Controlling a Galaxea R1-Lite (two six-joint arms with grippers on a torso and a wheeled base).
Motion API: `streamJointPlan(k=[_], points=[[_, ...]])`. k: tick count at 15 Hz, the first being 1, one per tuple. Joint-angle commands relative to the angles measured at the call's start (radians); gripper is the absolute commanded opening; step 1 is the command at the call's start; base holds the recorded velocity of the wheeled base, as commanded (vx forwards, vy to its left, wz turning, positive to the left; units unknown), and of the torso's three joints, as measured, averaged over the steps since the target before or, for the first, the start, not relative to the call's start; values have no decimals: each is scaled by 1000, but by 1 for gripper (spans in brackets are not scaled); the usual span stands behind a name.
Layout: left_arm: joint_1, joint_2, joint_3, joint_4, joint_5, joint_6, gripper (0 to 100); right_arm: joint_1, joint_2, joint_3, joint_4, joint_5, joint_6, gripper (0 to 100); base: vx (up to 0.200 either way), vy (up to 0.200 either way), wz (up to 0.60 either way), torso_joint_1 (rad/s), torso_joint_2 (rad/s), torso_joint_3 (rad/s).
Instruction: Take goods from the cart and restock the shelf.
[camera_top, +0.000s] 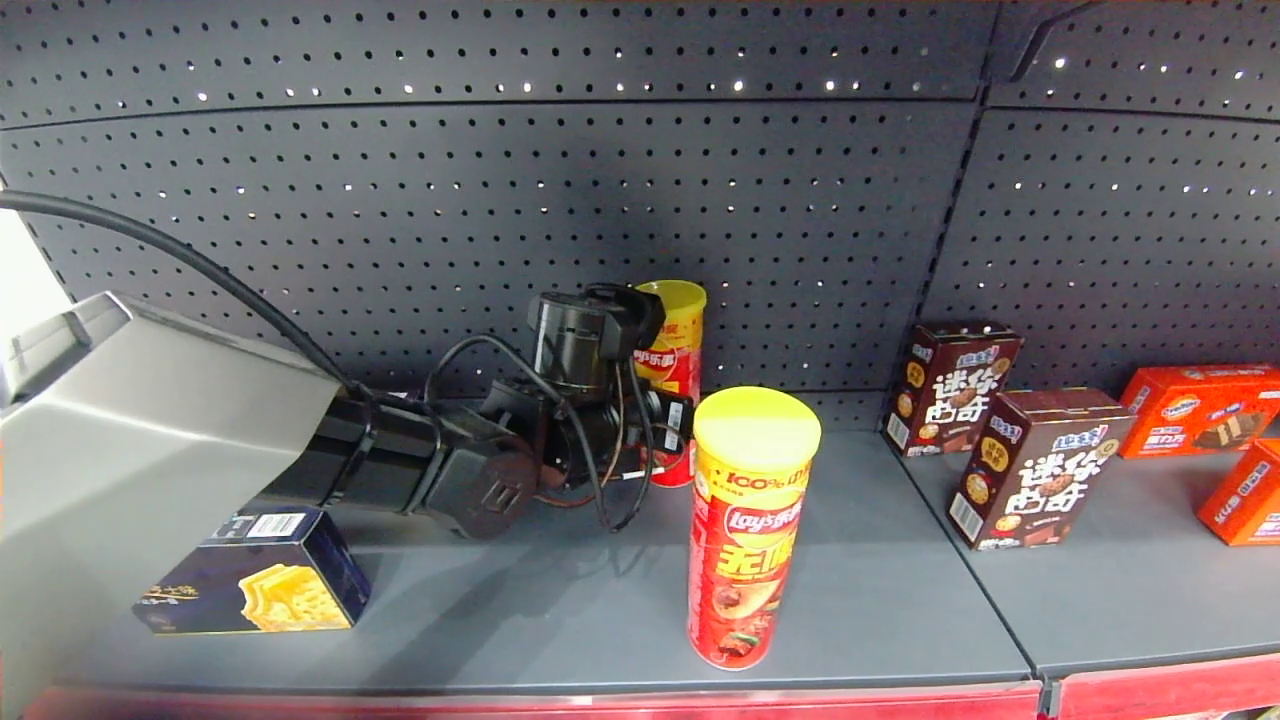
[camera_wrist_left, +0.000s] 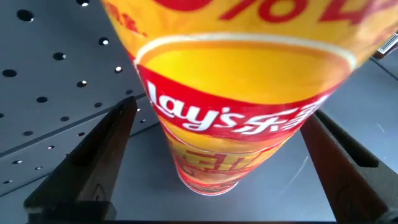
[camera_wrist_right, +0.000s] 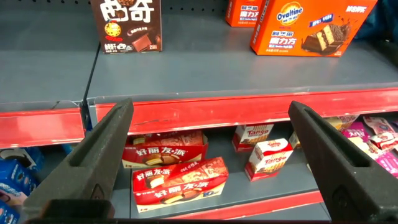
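Observation:
A red chip can with a yellow lid (camera_top: 672, 345) stands upright at the back of the grey shelf (camera_top: 880, 590), close to the pegboard wall. My left gripper (camera_top: 668, 420) is at this can, its fingers spread wide on either side of it. In the left wrist view the can (camera_wrist_left: 230, 124) rests on the shelf between the open fingers (camera_wrist_left: 99, 155). A second, matching chip can (camera_top: 750, 530) stands nearer the shelf's front edge. My right gripper (camera_wrist_right: 208, 109) hangs open and holds nothing, out in front of the shelf edges.
A dark blue cracker box (camera_top: 260, 575) lies at the shelf's front left. Two brown cookie boxes (camera_top: 1035, 470) and orange boxes (camera_top: 1195, 405) stand to the right. A lower shelf holds red snack boxes (camera_wrist_right: 177, 183) and small packs (camera_wrist_right: 268, 160).

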Motion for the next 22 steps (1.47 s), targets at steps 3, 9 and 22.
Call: streamJointPlan(k=[3, 9, 22], points=[[-6, -87, 106, 3, 4, -10, 100, 1, 2, 0, 0, 1, 0, 100, 0, 0, 0, 0, 0, 0], [-9, -113, 106, -5, 0, -21, 100, 1, 2, 0, 0, 1, 0, 100, 0, 0, 0, 0, 0, 0], [48, -268, 240, 86, 6, -13, 100, 2, 2, 0, 0, 1, 0, 100, 0, 0, 0, 0, 0, 0]])
